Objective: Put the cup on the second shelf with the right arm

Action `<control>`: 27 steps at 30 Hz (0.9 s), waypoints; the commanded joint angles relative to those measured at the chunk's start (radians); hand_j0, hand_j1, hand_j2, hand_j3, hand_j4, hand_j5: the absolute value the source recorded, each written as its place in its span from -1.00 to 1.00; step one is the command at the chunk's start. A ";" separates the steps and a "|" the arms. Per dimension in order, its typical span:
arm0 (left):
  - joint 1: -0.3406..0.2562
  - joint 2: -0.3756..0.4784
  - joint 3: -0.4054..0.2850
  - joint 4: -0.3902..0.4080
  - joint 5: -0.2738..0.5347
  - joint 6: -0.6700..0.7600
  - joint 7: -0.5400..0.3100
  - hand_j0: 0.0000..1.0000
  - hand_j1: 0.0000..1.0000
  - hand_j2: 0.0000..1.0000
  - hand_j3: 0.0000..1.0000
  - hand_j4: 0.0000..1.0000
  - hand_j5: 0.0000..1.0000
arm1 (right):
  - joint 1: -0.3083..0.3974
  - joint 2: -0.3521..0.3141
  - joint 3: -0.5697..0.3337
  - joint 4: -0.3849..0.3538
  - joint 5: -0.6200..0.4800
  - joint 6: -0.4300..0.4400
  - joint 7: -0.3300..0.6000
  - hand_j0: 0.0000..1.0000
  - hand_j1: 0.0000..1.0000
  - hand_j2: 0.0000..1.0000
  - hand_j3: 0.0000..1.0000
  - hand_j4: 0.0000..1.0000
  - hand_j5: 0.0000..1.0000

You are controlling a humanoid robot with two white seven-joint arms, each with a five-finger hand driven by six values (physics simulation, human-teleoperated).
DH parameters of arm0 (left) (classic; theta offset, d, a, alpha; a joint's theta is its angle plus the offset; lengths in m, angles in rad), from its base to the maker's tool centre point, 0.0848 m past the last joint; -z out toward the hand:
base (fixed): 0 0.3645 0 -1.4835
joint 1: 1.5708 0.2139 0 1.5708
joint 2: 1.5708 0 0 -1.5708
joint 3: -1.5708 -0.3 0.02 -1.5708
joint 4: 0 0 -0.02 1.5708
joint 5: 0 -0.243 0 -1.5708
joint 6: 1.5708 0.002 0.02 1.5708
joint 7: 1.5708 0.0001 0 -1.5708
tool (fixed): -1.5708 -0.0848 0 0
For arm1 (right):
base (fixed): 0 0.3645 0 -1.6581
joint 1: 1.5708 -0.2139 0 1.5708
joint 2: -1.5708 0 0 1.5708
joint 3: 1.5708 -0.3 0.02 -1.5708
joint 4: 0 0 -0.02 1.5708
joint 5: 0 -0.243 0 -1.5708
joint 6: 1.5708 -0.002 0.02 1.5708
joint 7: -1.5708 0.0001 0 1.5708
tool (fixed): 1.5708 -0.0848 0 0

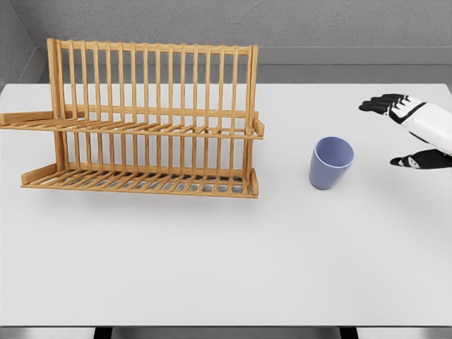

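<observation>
In the head view, the right hand [417, 131] reaches in from the right edge above the white surface [226, 268]. Its black fingers [378, 105] are spread apart and stretched out to the left, with the thumb lower and separate from them; the hand holds nothing. To the left of the hand and slightly lower stands the cup [330, 163], pale blue-violet, upright on the surface with its mouth open to the top. The cup is near the hand but apart from it, roughly level with the thumb tip. Farther left of the hand, beyond the cup, stands the wooden rack [152, 120], with an upper shelf [134, 127] and a lower shelf [141, 182] of slats and a tall slatted back. Both shelves carry nothing. The cup stands well to the right of the rack's right end, not touching it.
</observation>
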 commanded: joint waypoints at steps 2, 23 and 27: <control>0.000 0.000 0.000 0.000 0.000 -0.001 0.000 1.00 1.00 1.00 1.00 1.00 1.00 | 0.002 0.000 0.000 -0.004 -0.010 0.002 -0.002 1.00 1.00 1.00 1.00 1.00 1.00; 0.000 0.000 0.000 0.000 0.000 -0.001 0.000 1.00 1.00 1.00 1.00 1.00 1.00 | -0.302 -0.023 0.202 -0.064 -0.010 0.002 0.322 1.00 1.00 1.00 1.00 1.00 1.00; 0.000 0.000 0.000 0.000 0.000 0.001 0.000 1.00 1.00 1.00 1.00 1.00 1.00 | -0.345 0.003 0.274 -0.045 -0.004 0.002 0.322 1.00 1.00 1.00 1.00 1.00 1.00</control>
